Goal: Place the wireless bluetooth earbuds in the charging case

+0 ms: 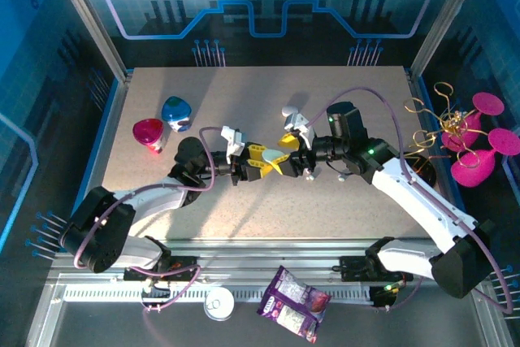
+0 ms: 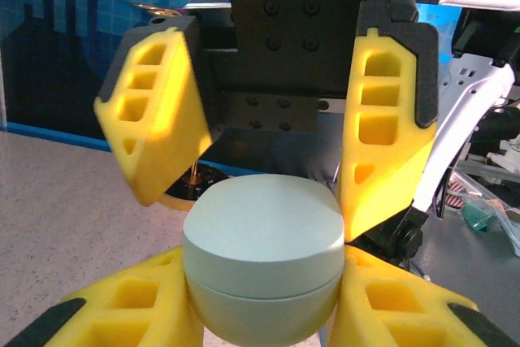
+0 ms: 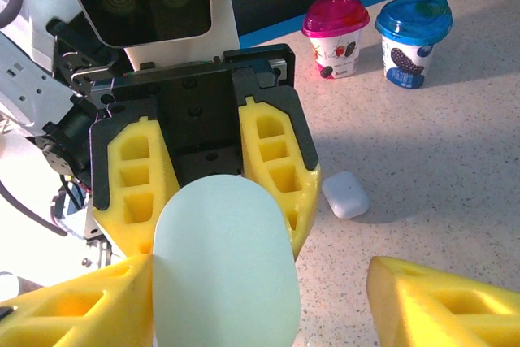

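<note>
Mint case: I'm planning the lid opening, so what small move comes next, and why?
Probably close the right gripper on the mint case: the left gripper clamps one end, the seam is shut, and the right fingers stand open either side.

Left hand (image 2: 264,264) clamped, right hand (image 3: 262,267) spread

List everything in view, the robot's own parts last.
mint case: one, pale mint, held at mid-table
white case: one, white, on the table beside the grippers
pink-lidded cup: one, white body, table's far left
blue-lidded cup: one, white body, beside the pink-lidded cup
flower ornament: one, pink with gold wire, beyond the right edge
snack bag: one, purple, near ledge
round object: one, white, left of the bag
table: one, speckled beige
left gripper: yellow fingers, shut on the mint case
right gripper: yellow fingers, open, flanking it
</note>
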You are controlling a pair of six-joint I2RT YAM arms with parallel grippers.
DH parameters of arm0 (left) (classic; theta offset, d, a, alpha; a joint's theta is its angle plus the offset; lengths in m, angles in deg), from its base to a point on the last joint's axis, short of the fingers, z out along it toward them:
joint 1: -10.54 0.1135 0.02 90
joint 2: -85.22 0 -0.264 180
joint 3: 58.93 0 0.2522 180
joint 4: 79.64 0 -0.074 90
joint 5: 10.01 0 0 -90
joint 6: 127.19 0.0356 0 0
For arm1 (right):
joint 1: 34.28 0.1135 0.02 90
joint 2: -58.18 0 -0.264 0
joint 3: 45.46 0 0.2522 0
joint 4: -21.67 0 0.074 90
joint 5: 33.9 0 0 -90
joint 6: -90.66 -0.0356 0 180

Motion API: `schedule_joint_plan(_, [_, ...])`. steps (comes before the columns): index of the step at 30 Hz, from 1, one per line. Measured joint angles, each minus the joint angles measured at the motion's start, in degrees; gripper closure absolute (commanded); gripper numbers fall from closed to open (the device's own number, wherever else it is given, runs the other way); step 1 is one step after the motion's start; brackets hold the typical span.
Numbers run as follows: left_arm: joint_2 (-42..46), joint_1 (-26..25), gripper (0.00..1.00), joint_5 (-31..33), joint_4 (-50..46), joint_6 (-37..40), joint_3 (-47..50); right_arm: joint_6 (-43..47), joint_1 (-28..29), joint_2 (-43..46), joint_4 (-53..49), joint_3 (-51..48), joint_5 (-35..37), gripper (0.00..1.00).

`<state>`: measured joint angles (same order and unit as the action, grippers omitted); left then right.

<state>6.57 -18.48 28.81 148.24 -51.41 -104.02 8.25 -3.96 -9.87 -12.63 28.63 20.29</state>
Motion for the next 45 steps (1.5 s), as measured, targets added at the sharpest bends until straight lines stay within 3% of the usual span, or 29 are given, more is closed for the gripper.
schedule_joint_plan(17, [0.46, -0.02, 0.76, -1.70, -2.67, -1.09, -0.02, 0.28, -1.79, 0.74, 1.53, 0.61, 5.40, 0.45])
schedule_joint_plan(24, [0.46, -0.02, 0.76, -1.81, -2.89, -2.56, -0.48, 3.02, -1.79, 0.74, -0.11, 0.79, 5.55, 0.68])
schedule_joint_plan(32, [0.46, -0.02, 0.76, -2.12, -3.04, -3.45, -0.81, 5.18, -1.79, 0.87, -1.40, 0.98, 1.05, 0.96])
schedule_joint_plan(36, [0.46, -0.02, 0.75, -2.29, -3.13, -3.48, -0.87, 5.55, -1.92, 0.96, -1.57, 1.05, 1.09, 1.00])
schedule_joint_plan(39, [0.46, -0.02, 0.71, -2.29, -3.10, -3.48, -0.90, 5.57, -1.92, 0.96, -1.62, 1.07, 1.11, 1.00])
schedule_joint_plan(41, [0.46, -0.02, 0.59, -2.27, -3.10, -3.48, -0.90, 5.57, -1.90, 0.98, -1.57, 1.07, 1.14, 1.00])
schedule_joint_plan(45, [0.37, -0.13, 0.44, -2.29, -3.04, -3.74, -1.16, 5.55, -1.86, 1.03, -1.36, 1.07, 1.62, 1.00])
